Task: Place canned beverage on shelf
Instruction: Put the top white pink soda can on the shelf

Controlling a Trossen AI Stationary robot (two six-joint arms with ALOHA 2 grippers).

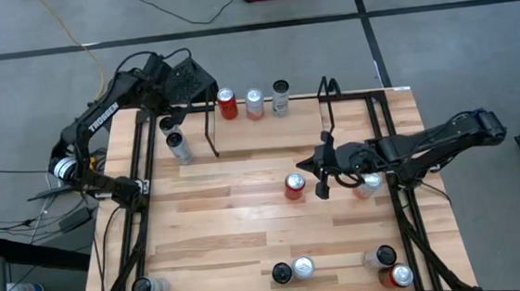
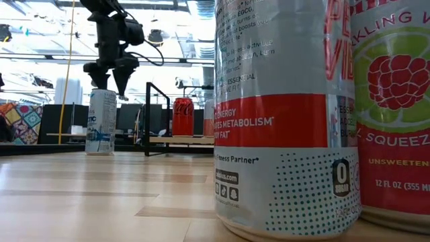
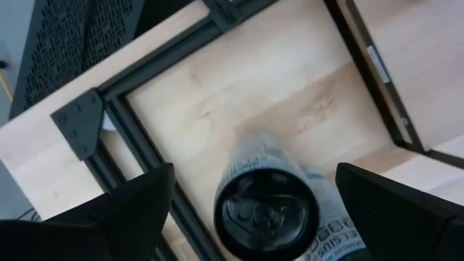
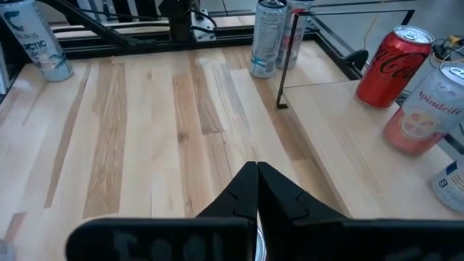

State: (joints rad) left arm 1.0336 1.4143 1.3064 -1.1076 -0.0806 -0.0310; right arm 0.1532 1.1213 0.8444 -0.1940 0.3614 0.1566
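Left arm poised over a can at the table's far corner

On the wooden table (image 1: 247, 221), the left gripper (image 1: 167, 125) hangs with fingers spread wide, gripping nothing, a silver can (image 1: 179, 148) directly beneath and framing rails (image 3: 138, 138) close on the outer side. The wire shelf (image 1: 267, 117) lies just beside it toward centre, holding a red can (image 1: 227, 103) and two silver ones. The right gripper (image 1: 322, 188), fingers pressed together and empty, hovers above open boards near a red can (image 1: 294, 186).
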